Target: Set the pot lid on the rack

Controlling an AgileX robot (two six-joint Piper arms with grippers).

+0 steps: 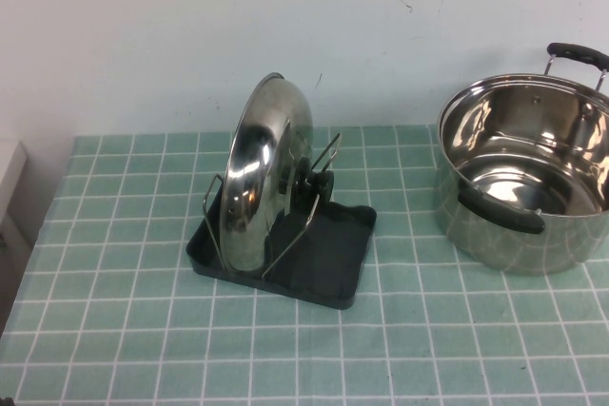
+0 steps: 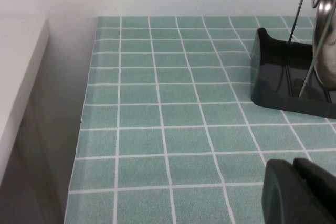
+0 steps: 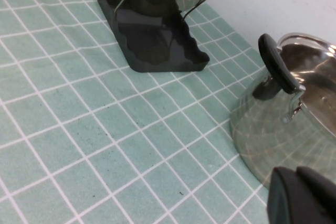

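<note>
right now the pot lid (image 1: pixel 265 176) stands on edge in the rack (image 1: pixel 324 259), propped upright between the thin wire holders (image 1: pixel 321 181), its black knob (image 1: pixel 313 183) pointing toward the robot's right and poking through the wires. the rack sits on the green tiled table (image 1: pixel 143 330), a little left of centre in the high view, with its dark tray floor open on the knob side of the lid. over on the right, well apart from the rack, the steel pot (image 1: pixel 528 173) sits uncovered, its shiny inside showing, one black handle (image 1: pixel 501 211) facing the rack side and the other handle (image 1: pixel 577 54) at the far rim by the wall. neither arm shows in the high view. the left gripper (image 2: pixel 302 190) appears only as a dark tip in the corner of the left wrist view, hovering above bare tiles near the table's left edge, with the rack's corner and the lid's rim ahead of it; that claw is pressed together, holding nothing. the right gripper (image 3: pixel 304 195) likewise shows just a dark tip in the right wrist view, hanging near the pot's side, with the rack and lid farther off; it is pressed together on nothing too. nothing is touching the lid but the rack.
</note>
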